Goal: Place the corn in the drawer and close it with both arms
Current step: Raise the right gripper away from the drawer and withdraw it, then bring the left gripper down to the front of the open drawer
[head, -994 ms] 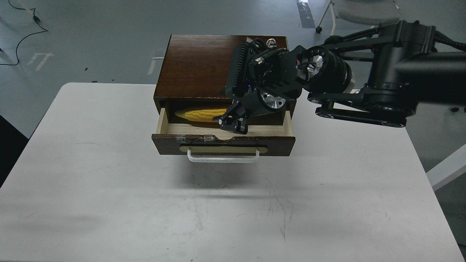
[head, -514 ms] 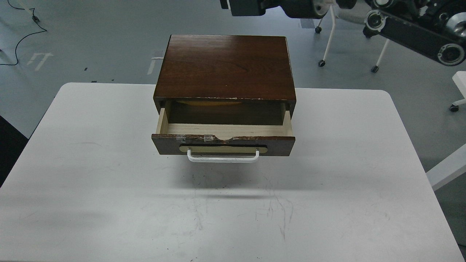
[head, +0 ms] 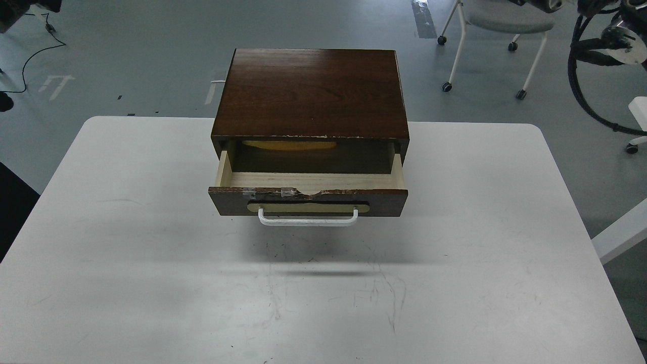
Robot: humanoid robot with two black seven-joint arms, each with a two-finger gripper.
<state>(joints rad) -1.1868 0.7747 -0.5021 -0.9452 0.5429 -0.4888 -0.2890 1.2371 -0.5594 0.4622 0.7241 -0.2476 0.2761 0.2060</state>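
Note:
The dark brown drawer (head: 307,201) stands pulled partly out of its wooden cabinet (head: 311,93) at the far middle of the white table (head: 151,263). Its front has a chipped top edge, a tan plate and a white bar handle (head: 307,220). The yellow corn (head: 289,145) lies deep in the drawer, and only a thin strip shows under the cabinet's top. Of my arms, only black cables and a joint of the right arm (head: 601,45) show at the top right corner, and a dark bit of the left arm (head: 20,10) shows at the top left. Neither gripper is visible.
A white-legged chair on castors (head: 493,30) stands on the grey floor behind the table at the right. A black cable (head: 35,50) lies on the floor at the far left. A white edge (head: 619,232) sticks in at the right.
My right arm has lifted off the drawer and swung up and out of view to the top right. The corn stays in the drawer, farther back. The view has shifted slightly.

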